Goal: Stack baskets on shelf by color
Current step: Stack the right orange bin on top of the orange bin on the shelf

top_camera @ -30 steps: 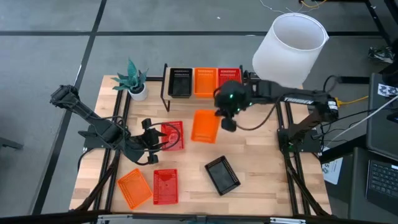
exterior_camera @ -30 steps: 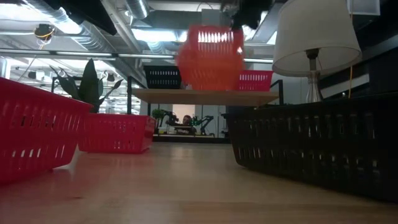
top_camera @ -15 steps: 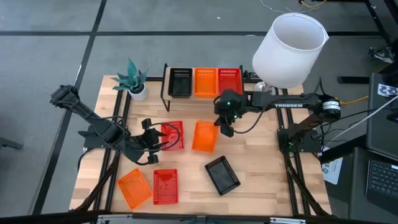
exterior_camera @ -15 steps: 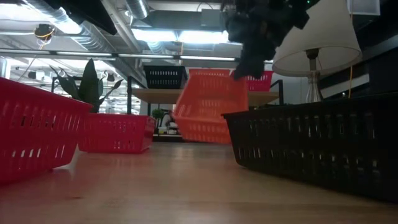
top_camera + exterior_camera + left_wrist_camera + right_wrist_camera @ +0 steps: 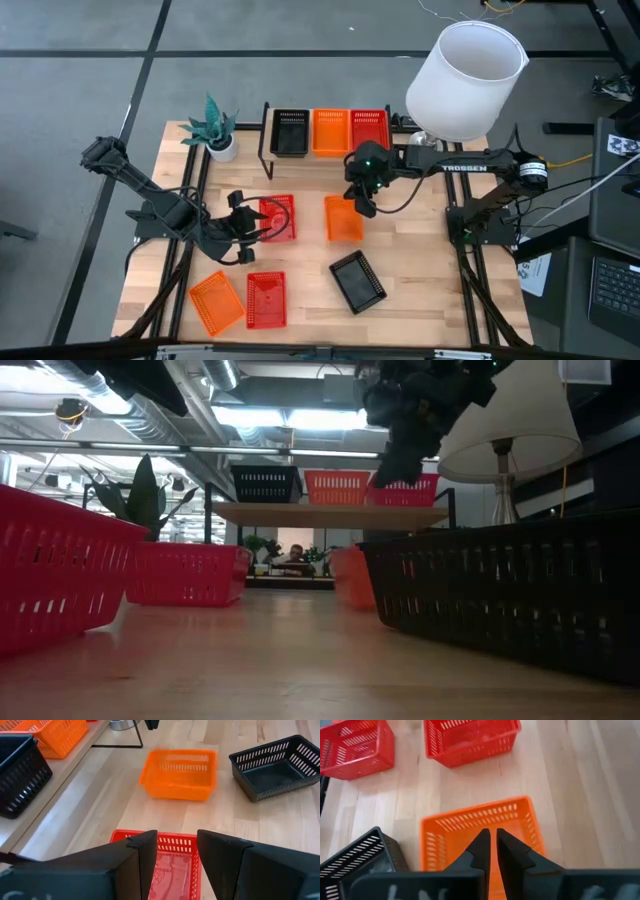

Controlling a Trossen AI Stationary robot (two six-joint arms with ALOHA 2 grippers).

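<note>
The shelf (image 5: pixel 329 150) at the far edge carries one black basket (image 5: pixel 290 132), one orange basket (image 5: pixel 331 130) and one red basket (image 5: pixel 368 127). My right gripper (image 5: pixel 361 203) is shut and hangs in the air (image 5: pixel 388 465) over an orange basket (image 5: pixel 343 218) that rests on its base on the table (image 5: pixel 470 830). My left gripper (image 5: pixel 177 851) is open, with its fingers above the near rim of a red basket (image 5: pixel 170 870) (image 5: pixel 277 218). Near the front lie an orange basket (image 5: pixel 215 302), a red one (image 5: pixel 265 298) and a black one (image 5: pixel 357 281).
A potted plant (image 5: pixel 215 130) stands left of the shelf, and a white lamp (image 5: pixel 465 75) stands at the table's far right corner. Bare wood shows to the right of the black basket and between the shelf and the middle baskets.
The orange basket hung from my right gripper in the air in front of the shelf. It dropped away, tilting as it fell, and now sits flat on the table below the gripper. The right arm moved lower. The left arm kept still.
</note>
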